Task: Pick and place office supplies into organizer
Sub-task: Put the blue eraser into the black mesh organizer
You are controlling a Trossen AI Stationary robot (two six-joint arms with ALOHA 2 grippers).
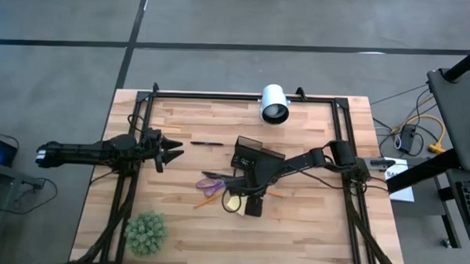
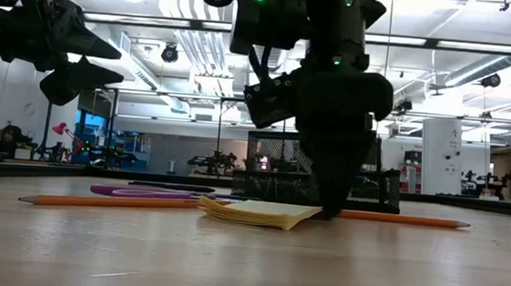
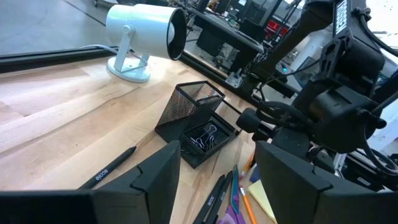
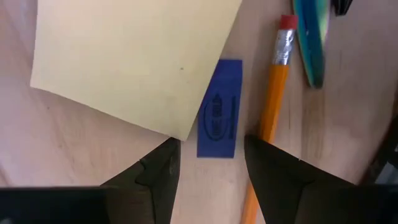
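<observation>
Right gripper (image 4: pixel 208 165): hanging low over the table with its fingers spread apart, holding nothing; a small blue eraser (image 4: pixel 220 126) is lying on the wood in line with the gap between the fingers.
Sticky pad (image 4: pixel 134 59): lying flat just beside the eraser, one corner reaching toward the right gripper's fingers; in the low view the gripper's tip is coming down at the pad's edge (image 2: pixel 259 213).
Pencil (image 4: pixel 272 112): orange, lying just on the other side of the eraser, its pink rubber end pointing away from the gripper.
Scissors (image 1: pixel 212 185): purple-handled, lying on the table beside the sticky pad, on the left arm's side.
Organizer (image 3: pixel 196 121): black mesh, standing near the table's middle behind the right gripper, with paper clips (image 3: pixel 204 138) lying in its low front part.
Pen (image 3: pixel 107 168): black, lying on the wood between the left gripper and the organizer.
Left gripper (image 1: pixel 171 152): waiting above the table's left side, fingers apart, empty.
Lamp (image 1: pixel 274 103): white, sitting at the table's far edge.
Plant ball (image 1: pixel 146 232): green, sitting at the near left.
</observation>
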